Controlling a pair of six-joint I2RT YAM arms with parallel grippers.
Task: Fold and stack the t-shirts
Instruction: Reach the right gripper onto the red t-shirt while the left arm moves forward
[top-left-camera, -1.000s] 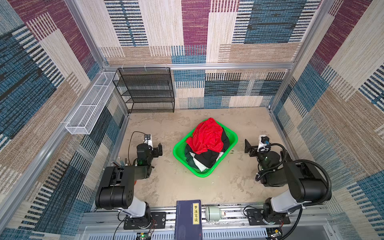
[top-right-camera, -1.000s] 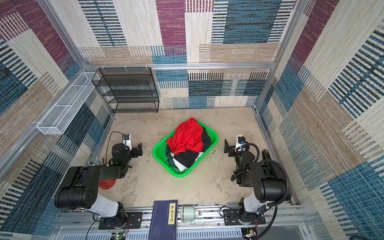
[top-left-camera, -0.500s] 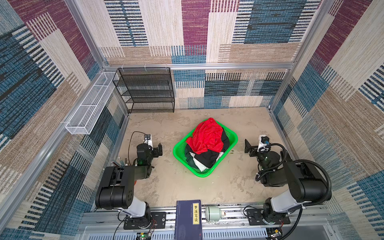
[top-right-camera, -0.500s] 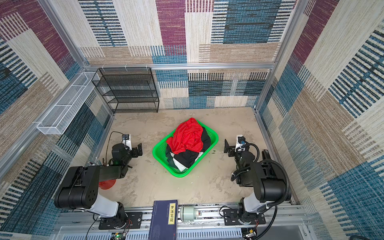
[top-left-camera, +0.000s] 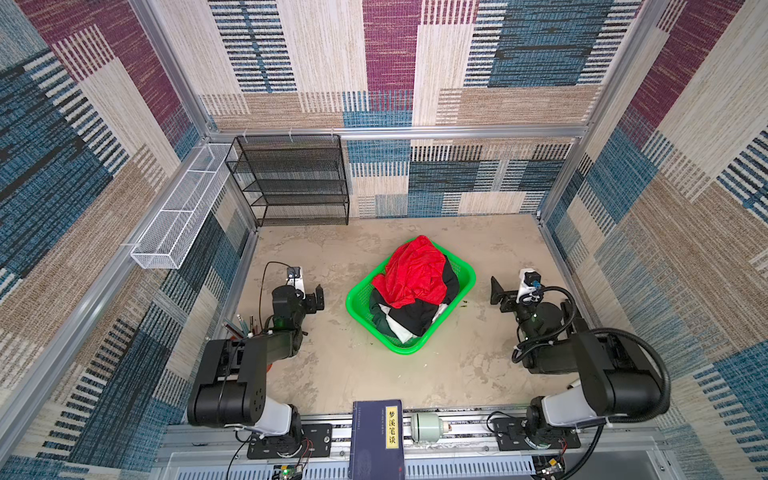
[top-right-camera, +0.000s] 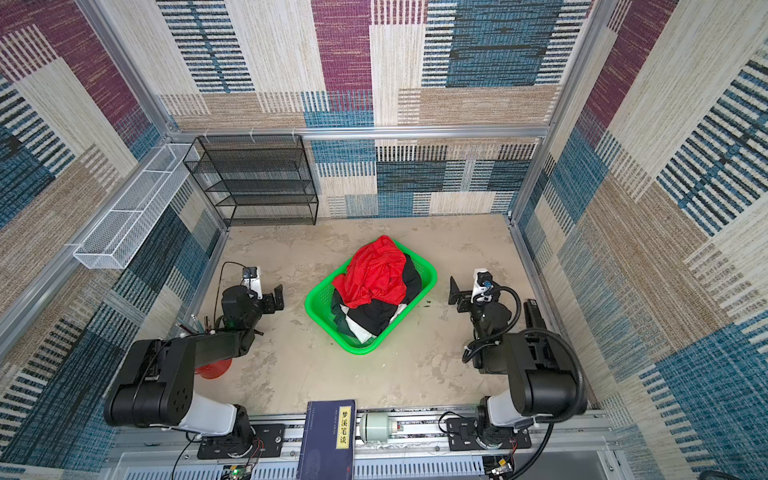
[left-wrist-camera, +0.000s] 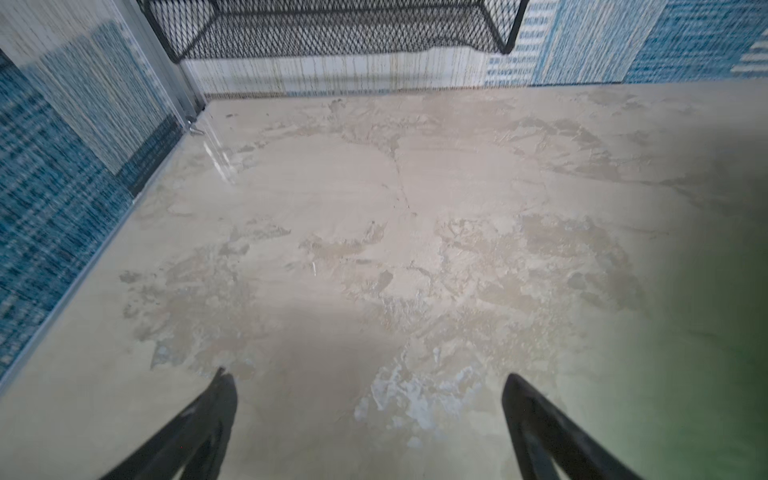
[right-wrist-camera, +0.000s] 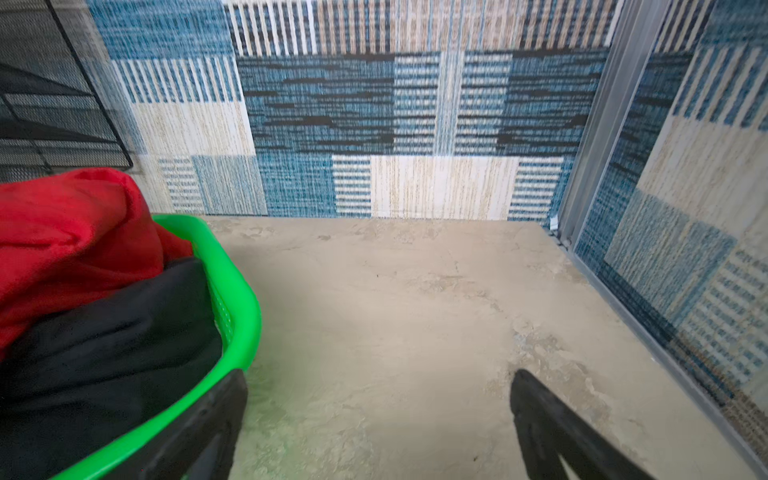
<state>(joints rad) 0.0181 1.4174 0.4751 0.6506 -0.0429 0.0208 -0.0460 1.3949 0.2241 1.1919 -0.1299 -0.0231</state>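
Lifting the red shirt (top-left-camera: 409, 272), my empty, wide-apart jaws might drag the six-o'clock black shirts (top-left-camera: 409, 319), tipping the basket (top-left-camera: 352, 305).

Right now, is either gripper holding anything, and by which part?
Nothing. The left gripper and right gripper are open and empty over bare table; the t-shirts lie untouched in the green basket.

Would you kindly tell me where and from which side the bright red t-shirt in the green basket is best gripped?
Probably a raised fold at its crest, from above: the bright red cloth t-shirt lies heaped on the black-and-white shirts, higher than the green plastic mesh basket, so a top pinch should clear both.
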